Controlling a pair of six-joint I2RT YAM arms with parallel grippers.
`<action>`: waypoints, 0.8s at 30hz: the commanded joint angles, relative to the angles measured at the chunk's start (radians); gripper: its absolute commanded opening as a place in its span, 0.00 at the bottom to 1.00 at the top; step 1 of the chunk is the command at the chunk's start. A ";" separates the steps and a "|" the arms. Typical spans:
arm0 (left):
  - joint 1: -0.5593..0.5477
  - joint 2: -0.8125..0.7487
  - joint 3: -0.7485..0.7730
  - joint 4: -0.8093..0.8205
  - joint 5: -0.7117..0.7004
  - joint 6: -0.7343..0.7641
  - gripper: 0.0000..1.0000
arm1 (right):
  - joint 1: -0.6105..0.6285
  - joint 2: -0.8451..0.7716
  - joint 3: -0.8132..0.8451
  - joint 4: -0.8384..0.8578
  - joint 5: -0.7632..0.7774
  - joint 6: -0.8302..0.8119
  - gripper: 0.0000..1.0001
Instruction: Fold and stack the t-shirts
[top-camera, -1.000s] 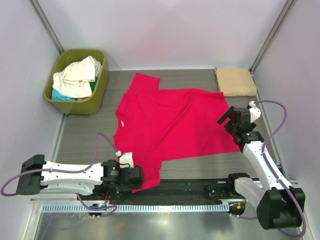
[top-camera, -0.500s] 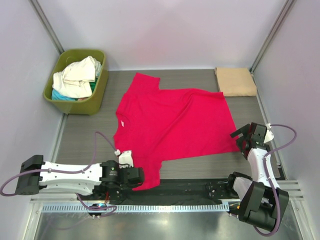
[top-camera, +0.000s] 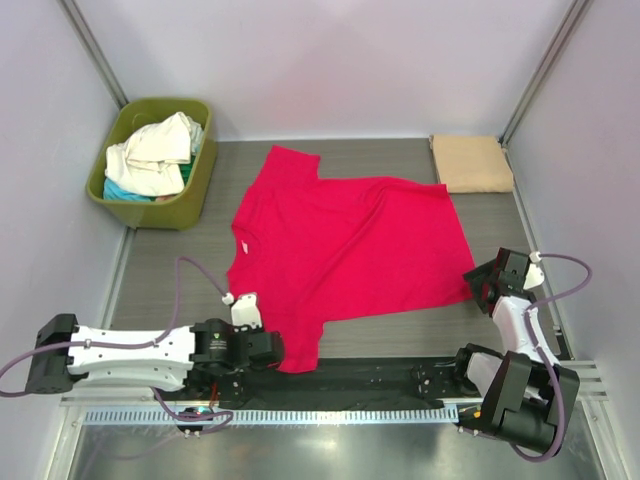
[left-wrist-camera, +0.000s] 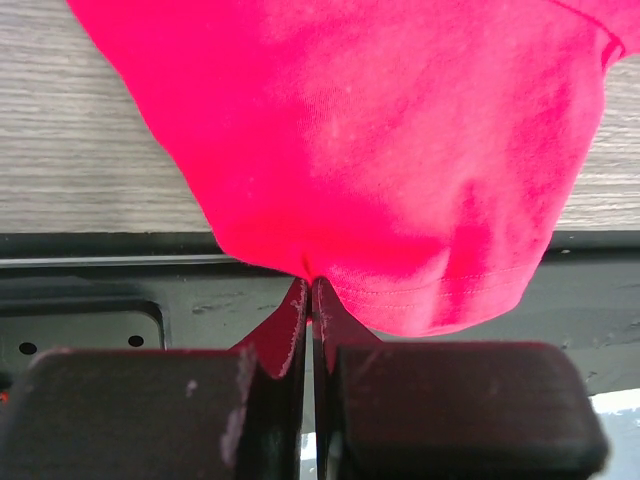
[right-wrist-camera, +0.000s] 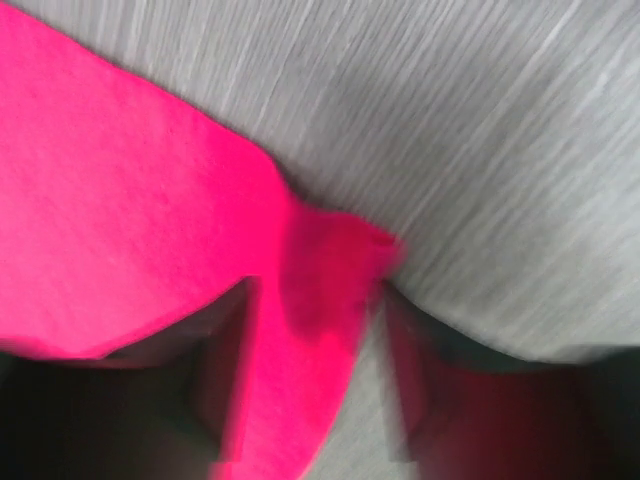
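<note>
Left wrist view: l. pincer (left-wrist-camera: 310, 288) is clenching on near sleeve edge of crimson short-sleeved cloth t-shirt (left-wrist-camera: 380, 150), which is lying spread on grey worktop (top-camera: 160, 275). R. pincer (right-wrist-camera: 318, 300) is straddling hem corner, jaws apart, not gripping. Risk: thin pinch slipping w/ lift; r. corner bunching, skewing fold.

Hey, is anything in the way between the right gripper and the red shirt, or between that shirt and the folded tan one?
Nothing visible. The right gripper has its open fingers on either side of the red shirt at its near right corner, and only bare table lies between that shirt and the tan shirt.
</note>
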 joint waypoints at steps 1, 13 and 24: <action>0.008 -0.023 0.005 -0.015 -0.067 0.000 0.00 | -0.004 0.061 -0.037 0.041 0.011 0.022 0.48; 0.134 -0.077 0.154 -0.112 -0.114 0.199 0.00 | -0.004 -0.093 -0.025 -0.031 -0.087 0.025 0.01; 0.545 0.061 0.476 -0.054 -0.039 0.714 0.00 | -0.002 -0.104 0.153 -0.048 -0.180 -0.026 0.01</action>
